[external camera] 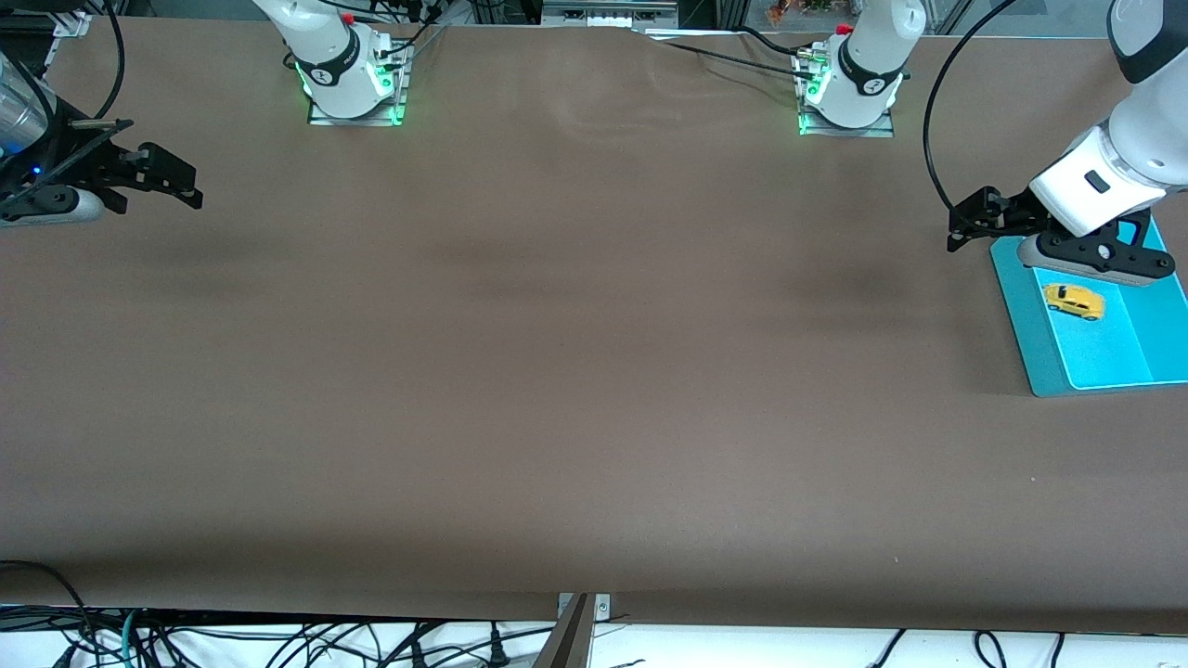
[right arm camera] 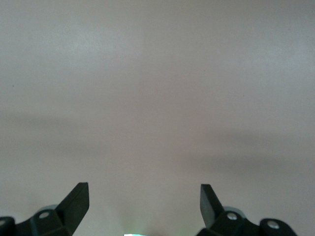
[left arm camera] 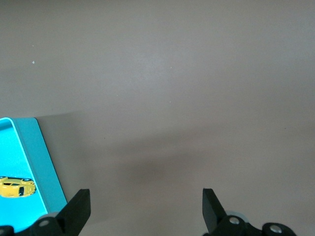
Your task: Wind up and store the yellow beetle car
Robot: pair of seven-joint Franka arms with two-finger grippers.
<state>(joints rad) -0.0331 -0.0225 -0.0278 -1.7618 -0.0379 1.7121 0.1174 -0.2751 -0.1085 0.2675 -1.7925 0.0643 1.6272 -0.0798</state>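
Yellow beetle car (external camera: 1075, 301) sits inside the teal tray (external camera: 1026, 327) at the left arm's end of the worktop (external camera: 557, 371), on its wheels, well inside the rim, nothing touching it. Left tool (external camera: 958, 228) hangs over bare worktop just beside the tray's edge, fingers spread and empty; the left wrist view shows the car (left arm camera: 17, 187) off to one side of the fingers, with the tray wall (left arm camera: 47, 169) between. Right tool (external camera: 176, 181) waits over the right arm's end of the worktop, fingers spread, nothing under it but brown surface. Handling guess: car looks light, rigid, glossy and rounded, so it'll likely squirt out of a pinch on the roof; better to grip across the flat door sides, low, mid-body, clear of the wheels. Small wheels mean it may roll when nudged, so close squarely. Room: the tray wall is the only obstacle near the car; the floor around the car looks open enough for both fingers. The rest of the worktop is bare brown between the arms. Tray runs to the view's edge, so I can't tell how much room is left there.
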